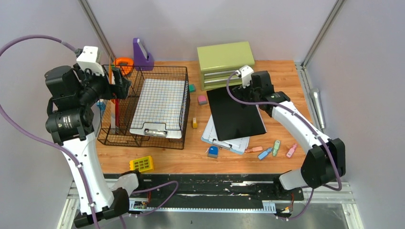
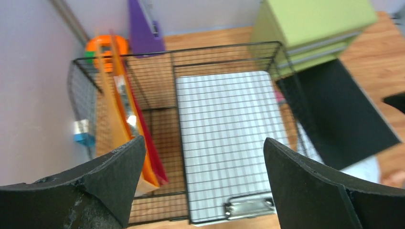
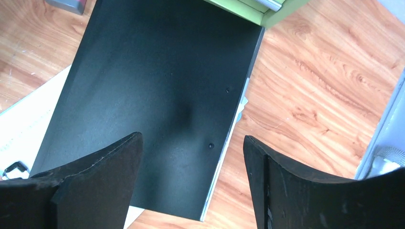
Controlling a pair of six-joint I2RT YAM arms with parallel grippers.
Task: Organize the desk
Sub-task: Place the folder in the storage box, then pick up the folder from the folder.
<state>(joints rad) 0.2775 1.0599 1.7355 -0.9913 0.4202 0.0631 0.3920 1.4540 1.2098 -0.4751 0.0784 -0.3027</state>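
The desk (image 1: 282, 81) is a light wood-grain tabletop. My left gripper (image 1: 122, 87) is open and empty, high over the left part of a black wire basket (image 1: 143, 138). In the left wrist view, the open left gripper (image 2: 203, 181) frames a grid-paper clipboard (image 2: 224, 143) lying in the basket. Orange and red folders (image 2: 119, 119) stand upright beside the clipboard. My right gripper (image 1: 253, 88) is open and empty above a black folder (image 1: 236, 112). In the right wrist view, the open right gripper (image 3: 191, 181) straddles the right edge of the black folder (image 3: 153, 86).
A green drawer cabinet (image 1: 225, 62) stands at the back, with a purple file holder (image 1: 142, 55) and an orange tape dispenser (image 1: 124, 63) to its left. Papers on a clipboard (image 1: 224, 138) lie under the black folder. Small erasers, a blue sharpener (image 1: 213, 151), coloured clips (image 1: 277, 148) and a yellow block (image 1: 142, 164) are scattered about.
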